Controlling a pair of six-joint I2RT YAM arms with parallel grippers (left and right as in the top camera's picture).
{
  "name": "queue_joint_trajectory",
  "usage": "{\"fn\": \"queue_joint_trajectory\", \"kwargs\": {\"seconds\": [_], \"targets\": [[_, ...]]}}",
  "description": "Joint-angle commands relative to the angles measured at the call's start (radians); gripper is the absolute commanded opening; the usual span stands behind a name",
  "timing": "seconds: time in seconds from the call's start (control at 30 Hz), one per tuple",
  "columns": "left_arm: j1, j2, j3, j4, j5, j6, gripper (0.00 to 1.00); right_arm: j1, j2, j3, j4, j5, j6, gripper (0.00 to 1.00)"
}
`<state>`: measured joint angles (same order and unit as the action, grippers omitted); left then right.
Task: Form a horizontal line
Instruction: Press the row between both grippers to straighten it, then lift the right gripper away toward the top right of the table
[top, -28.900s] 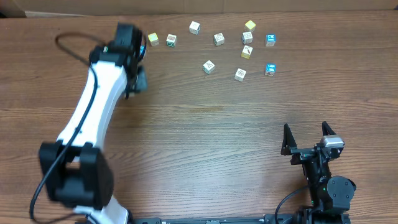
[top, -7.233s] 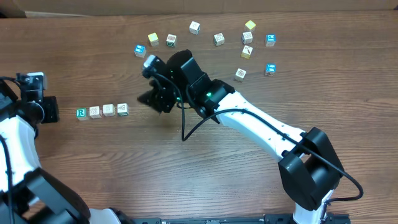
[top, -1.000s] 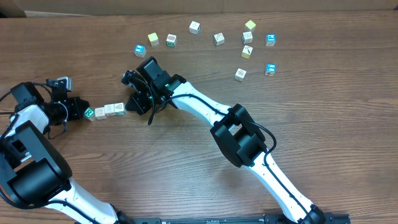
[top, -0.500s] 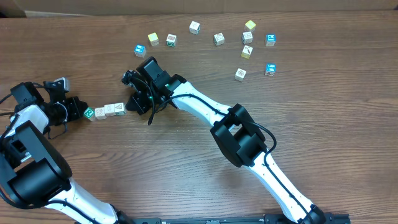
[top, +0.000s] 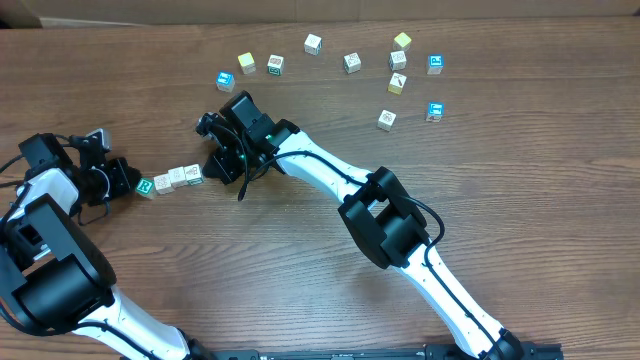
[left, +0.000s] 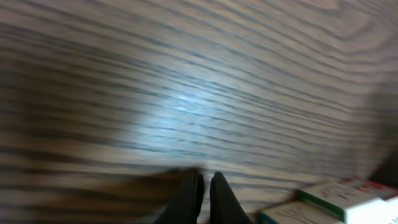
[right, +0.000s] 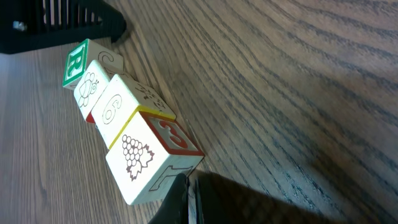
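The horizontal line (top: 170, 180) lies near the bench's left edge. Overhead, its four cubes touch but the row slants, so we judge that only squaring it remains. The left gripper (top: 118, 178) flanks one end and the right gripper (top: 213, 166) the other, with bare wood toward the near edge for backing out. In the left wrist view, our pincer (left: 206, 180) is pressed together, empty. In the right wrist view, ours (right: 186, 186) is likewise pressed together, just beside the grape-faced cube (right: 140, 165).
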<state>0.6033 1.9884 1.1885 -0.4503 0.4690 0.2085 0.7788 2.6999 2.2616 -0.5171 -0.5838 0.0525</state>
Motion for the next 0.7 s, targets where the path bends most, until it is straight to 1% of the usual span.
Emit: {"fn": "queue_joint_trajectory", "kwargs": {"seconds": [0.0,0.1,0.3,0.43,0.67], "targets": [[-0.001,0.019,-0.001,0.021,-0.135,-0.069,0.04,-0.006,0.012,0.029,0.0,0.006,0.001,0.03],[0.004,0.006,0.002,0.04,-0.202,-0.106,0.04,-0.006,0.012,0.029,0.0,0.006,0.001,0.03],[0.014,-0.076,0.004,0.003,-0.2,-0.135,0.04,-0.021,0.012,0.073,-0.034,0.032,0.008,0.03],[0.014,-0.167,0.004,-0.037,-0.233,-0.15,0.04,-0.057,0.009,0.182,-0.154,0.15,0.03,0.03],[0.013,-0.411,0.003,-0.118,-0.267,-0.154,0.05,-0.159,-0.035,0.404,-0.418,0.158,0.031,0.03]]}}
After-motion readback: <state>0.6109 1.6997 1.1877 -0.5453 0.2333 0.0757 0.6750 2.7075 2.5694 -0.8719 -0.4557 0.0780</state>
